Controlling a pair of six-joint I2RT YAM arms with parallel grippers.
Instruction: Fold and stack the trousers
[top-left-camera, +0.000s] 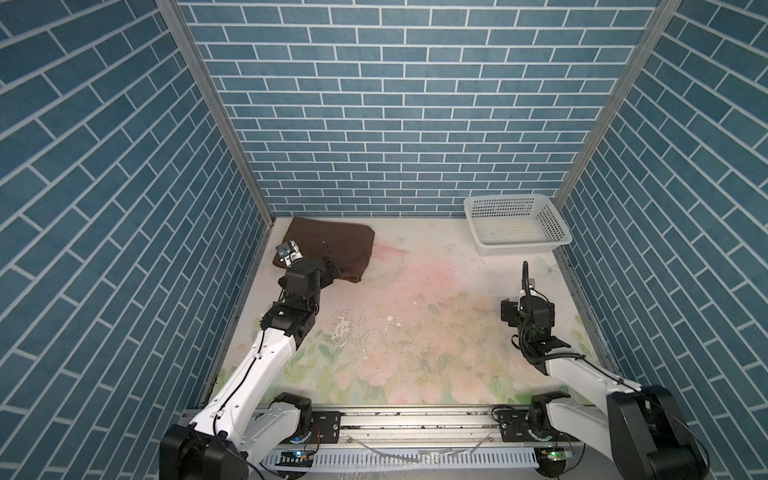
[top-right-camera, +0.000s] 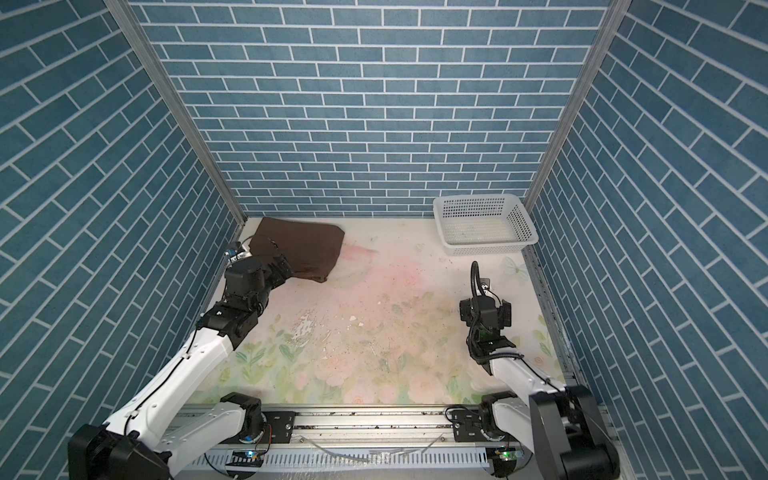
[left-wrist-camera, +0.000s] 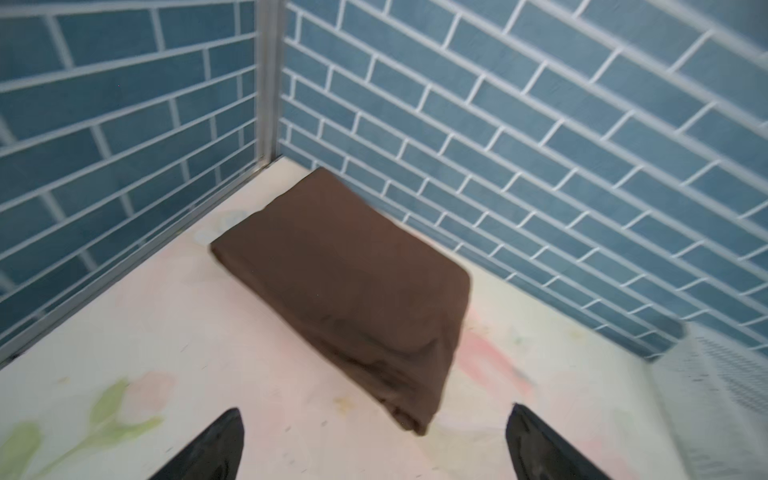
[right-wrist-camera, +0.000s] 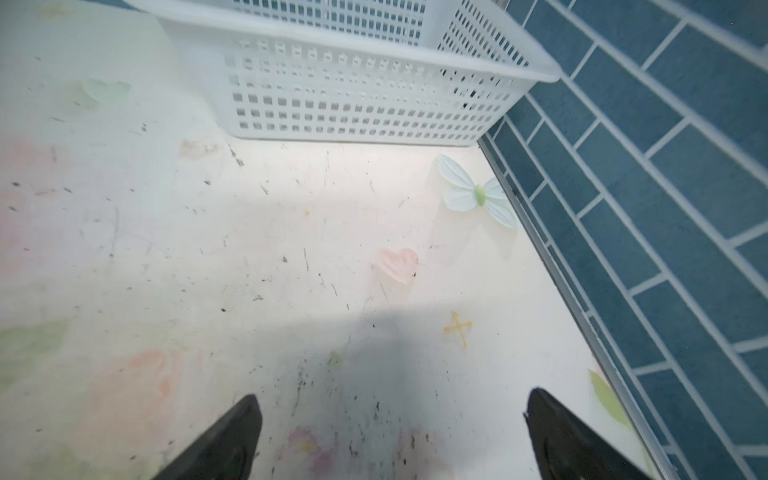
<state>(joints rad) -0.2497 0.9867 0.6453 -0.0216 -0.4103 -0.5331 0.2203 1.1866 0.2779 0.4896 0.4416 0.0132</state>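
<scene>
Trousers (left-wrist-camera: 340, 282) just beyond left gripper (left-wrist-camera: 374, 409)

Both top views: mounted high over the near edge of the table (top-left-camera: 415, 299), angled down toward the back wall (top-left-camera: 395, 124). Distant, whole scene, near-identical coverage, white perforated basket (top-left-camera: 515, 224) included.

Left wrist view: low, close, facing the folded brown trousers (left-wrist-camera: 345, 282), well apart from the basket; a blurred sliver of basket shows.

Right wrist view: low, close, facing the basket's near wall; shares it with both top views.
</scene>
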